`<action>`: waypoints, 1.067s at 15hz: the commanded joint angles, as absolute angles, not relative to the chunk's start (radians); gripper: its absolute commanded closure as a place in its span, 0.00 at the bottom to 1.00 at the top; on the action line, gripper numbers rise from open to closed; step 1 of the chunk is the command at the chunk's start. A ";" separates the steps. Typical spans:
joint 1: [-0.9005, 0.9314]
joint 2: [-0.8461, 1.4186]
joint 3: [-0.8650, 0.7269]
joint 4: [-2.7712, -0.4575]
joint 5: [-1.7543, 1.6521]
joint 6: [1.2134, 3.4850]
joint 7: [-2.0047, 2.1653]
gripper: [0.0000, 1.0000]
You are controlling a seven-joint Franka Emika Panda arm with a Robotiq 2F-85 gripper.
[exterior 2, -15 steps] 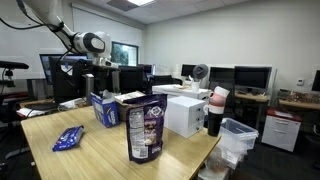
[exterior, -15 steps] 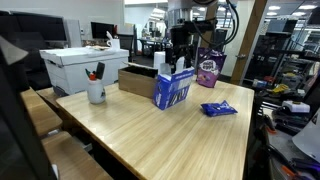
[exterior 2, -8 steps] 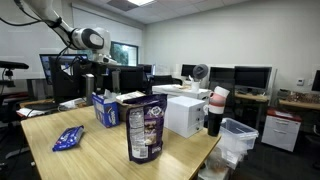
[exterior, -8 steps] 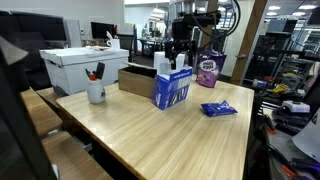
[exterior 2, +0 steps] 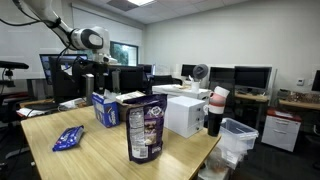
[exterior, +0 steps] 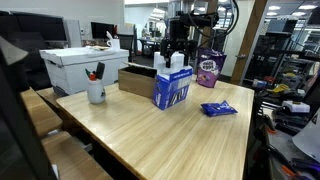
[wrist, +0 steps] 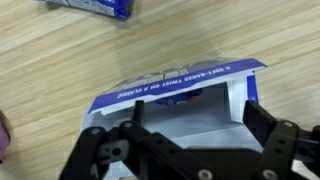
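Hovering over a blue carton (wrist: 172, 84), the gripper (wrist: 190, 128) stands open.
Thin cardboard looks light and crushable; pinching one top wall gently seems best.

A pale wooden table (exterior: 150, 135) fills a bright office, with monitors (exterior 2: 252, 77) along white walls.

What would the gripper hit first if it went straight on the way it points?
Probably the open blue box right below the gripper; its opening lies between the spread fingers, though depth is unclear.
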State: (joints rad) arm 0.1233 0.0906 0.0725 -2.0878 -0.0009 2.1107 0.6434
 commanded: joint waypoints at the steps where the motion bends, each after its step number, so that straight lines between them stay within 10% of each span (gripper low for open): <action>1: 0.133 0.059 0.078 -2.128 -0.055 2.160 0.672 0.00; 16: 0.134 0.113 0.081 -2.143 -0.085 2.168 0.670 0.00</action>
